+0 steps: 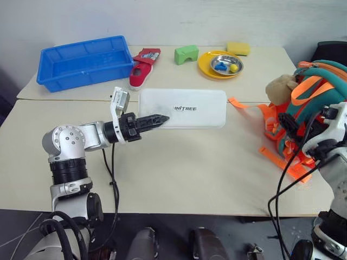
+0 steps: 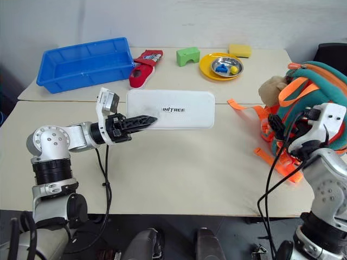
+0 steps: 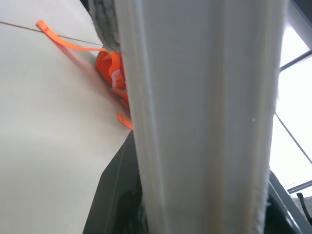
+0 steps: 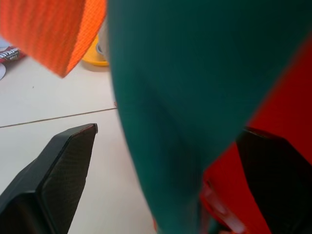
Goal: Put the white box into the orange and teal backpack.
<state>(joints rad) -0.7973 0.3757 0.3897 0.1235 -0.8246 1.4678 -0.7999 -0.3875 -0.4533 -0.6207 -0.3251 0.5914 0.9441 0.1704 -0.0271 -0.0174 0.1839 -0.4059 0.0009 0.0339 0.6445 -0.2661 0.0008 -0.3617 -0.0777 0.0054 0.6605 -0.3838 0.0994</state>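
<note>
Left hand [image 1: 154,121] grips the white box [image 1: 187,108]; right hand [image 4: 165,161], spread, seemingly straddles the backpack [image 1: 317,86] trim—widen the opening first.

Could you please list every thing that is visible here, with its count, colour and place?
white box: one, white, middle of the table, held at its left end
backpack: one, orange and teal, right side of the table
plush toy: one, tan, on the backpack
tray: one, blue, far left
shoe: one, red, beside the tray
block: one, green, far side
plate: one, yellow, holding a metal bowl
sponge: one, yellow, far side
left end effector: shut on the box
right end effector: open, around teal fabric
</note>
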